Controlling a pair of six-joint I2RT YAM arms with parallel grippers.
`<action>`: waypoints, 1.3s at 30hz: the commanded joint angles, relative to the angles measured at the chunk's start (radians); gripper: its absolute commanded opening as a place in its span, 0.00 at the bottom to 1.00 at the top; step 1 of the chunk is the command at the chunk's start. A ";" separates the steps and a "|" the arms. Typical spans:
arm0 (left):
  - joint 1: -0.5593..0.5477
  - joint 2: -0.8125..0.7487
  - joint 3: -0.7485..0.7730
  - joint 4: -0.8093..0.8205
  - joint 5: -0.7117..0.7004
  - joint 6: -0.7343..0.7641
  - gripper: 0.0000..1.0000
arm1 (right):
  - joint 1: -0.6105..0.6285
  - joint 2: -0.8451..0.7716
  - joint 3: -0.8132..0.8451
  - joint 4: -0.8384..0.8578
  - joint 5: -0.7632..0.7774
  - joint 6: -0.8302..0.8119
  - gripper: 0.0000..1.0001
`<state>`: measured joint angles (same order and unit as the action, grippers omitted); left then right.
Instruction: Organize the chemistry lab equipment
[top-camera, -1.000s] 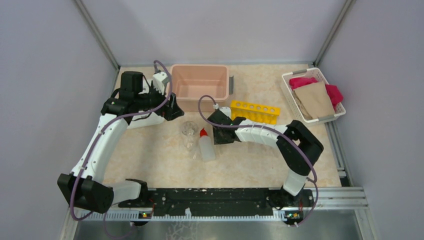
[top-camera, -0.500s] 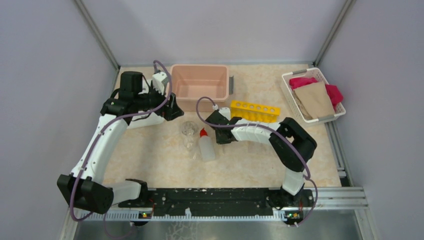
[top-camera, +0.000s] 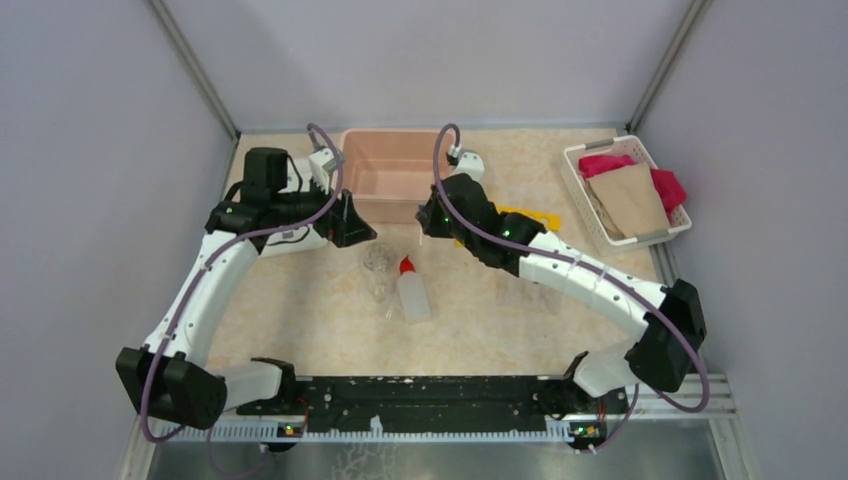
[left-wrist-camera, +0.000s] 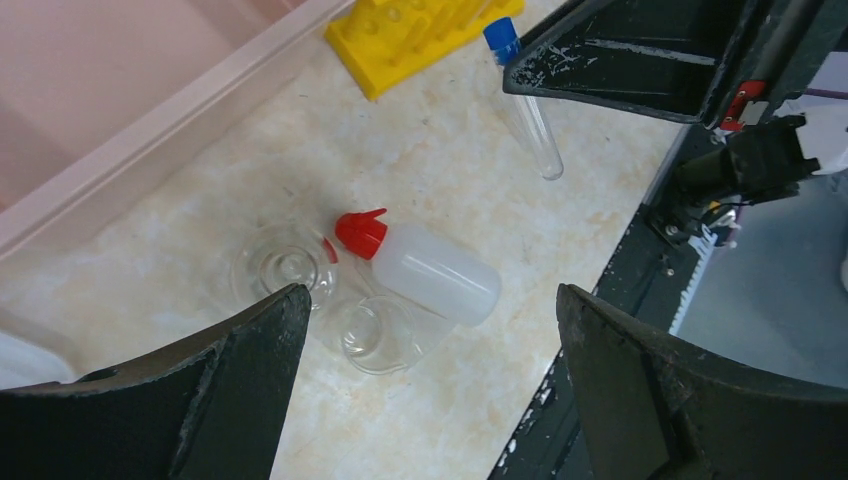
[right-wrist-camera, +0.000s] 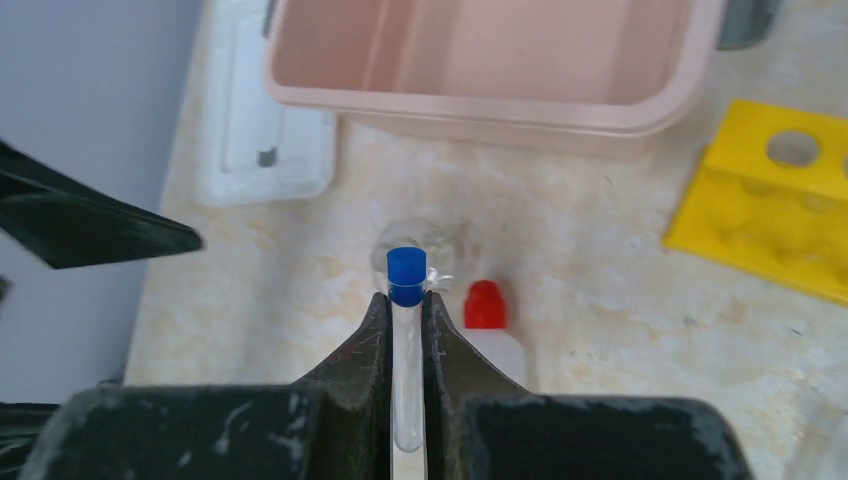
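My right gripper (right-wrist-camera: 406, 302) is shut on a clear blue-capped tube (right-wrist-camera: 406, 345) and holds it above the table, cap pointing away from the wrist. It shows in the top view (top-camera: 425, 226) between the pink bin and the flask. The tube also shows in the left wrist view (left-wrist-camera: 526, 112). Below it lie the clear glass flask (top-camera: 378, 262) and the white squeeze bottle with red nozzle (top-camera: 411, 294), side by side. The yellow holed rack (top-camera: 528, 217) is partly hidden behind the right arm. My left gripper (top-camera: 352, 226) is open and empty, above and left of the flask (left-wrist-camera: 288, 266) and bottle (left-wrist-camera: 432, 274).
A pink bin (top-camera: 400, 160) stands at the back centre, with a white flat tray (right-wrist-camera: 268, 130) to its left. A white basket of pink and tan cloths (top-camera: 626, 190) sits at the back right. Faint clear tubes lie under the right arm (top-camera: 525, 292).
The right arm has risen from the table beside the bottle and swung back toward the bin, with the tube in its jaws. The left gripper shifted slightly right.
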<state>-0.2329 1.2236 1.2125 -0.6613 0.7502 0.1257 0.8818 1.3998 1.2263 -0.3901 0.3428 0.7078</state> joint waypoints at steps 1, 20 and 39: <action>-0.008 -0.025 -0.029 0.056 0.121 -0.058 0.99 | 0.045 0.006 0.044 0.124 -0.017 0.036 0.00; -0.105 0.019 -0.125 0.199 0.170 -0.172 0.75 | 0.081 0.031 0.052 0.331 -0.095 0.134 0.00; -0.107 0.020 -0.105 0.167 0.098 -0.014 0.18 | 0.074 0.061 0.125 0.204 -0.239 0.153 0.18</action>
<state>-0.3389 1.2491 1.0912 -0.5186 0.8631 0.0177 0.9527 1.4429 1.2533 -0.1230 0.2256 0.8421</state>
